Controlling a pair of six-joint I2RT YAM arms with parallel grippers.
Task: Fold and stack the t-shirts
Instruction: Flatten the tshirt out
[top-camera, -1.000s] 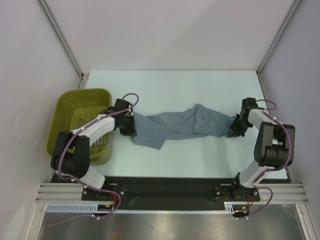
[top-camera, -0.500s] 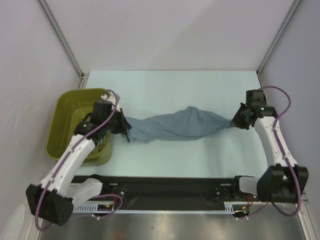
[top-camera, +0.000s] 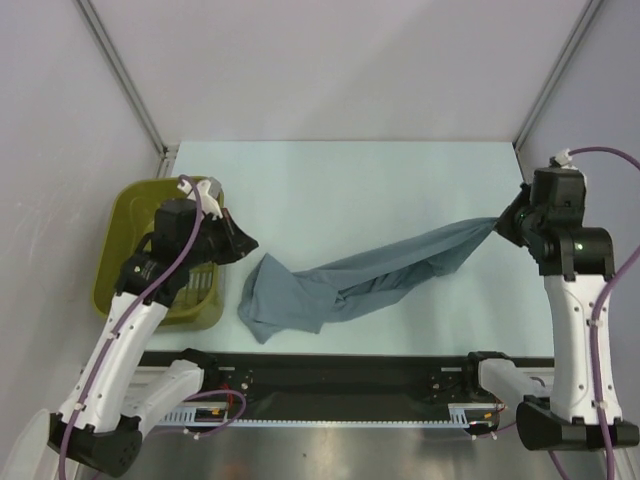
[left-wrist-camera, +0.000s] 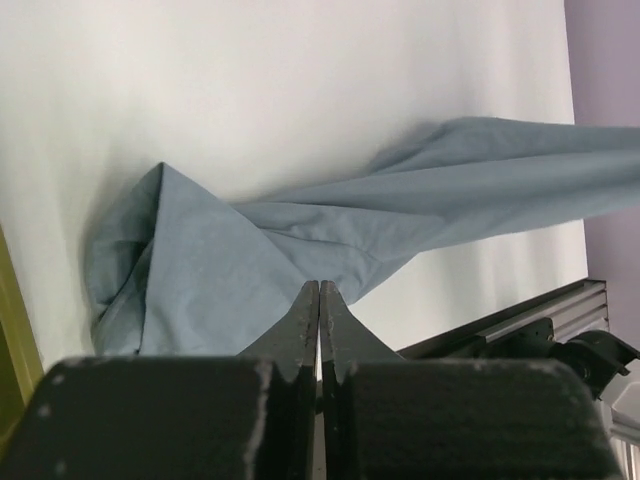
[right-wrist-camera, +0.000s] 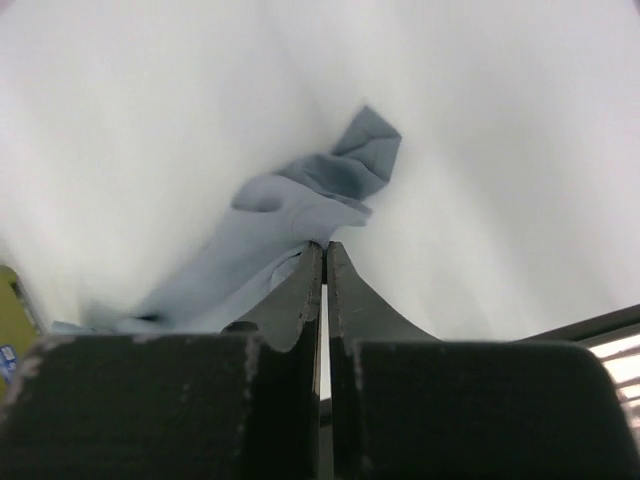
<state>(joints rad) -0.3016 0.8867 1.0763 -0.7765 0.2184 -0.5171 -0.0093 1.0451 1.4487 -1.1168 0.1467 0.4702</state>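
One slate blue-grey t-shirt (top-camera: 350, 280) hangs stretched as a twisted band from the right side down to the table at the left. My right gripper (top-camera: 503, 225) is raised and shut on the shirt's right end; in the right wrist view the cloth (right-wrist-camera: 300, 210) is pinched at the gripper (right-wrist-camera: 322, 246). The shirt's left end lies crumpled on the table. Beside the basket my left gripper (top-camera: 248, 243) is raised and shut with nothing in it. In the left wrist view the gripper (left-wrist-camera: 320, 287) hovers over the t-shirt (left-wrist-camera: 300, 230), apart from it.
An olive basket (top-camera: 120, 215) stands at the table's left edge, under my left arm. A black mounting rail (top-camera: 340, 370) runs along the near edge. Walls with metal posts close in the table on the left, right and back.
Both arms have risen. The right gripper lifted its end of the shirt up and to the right. The left gripper shut, and the shirt's left end has dropped to the table near the front.
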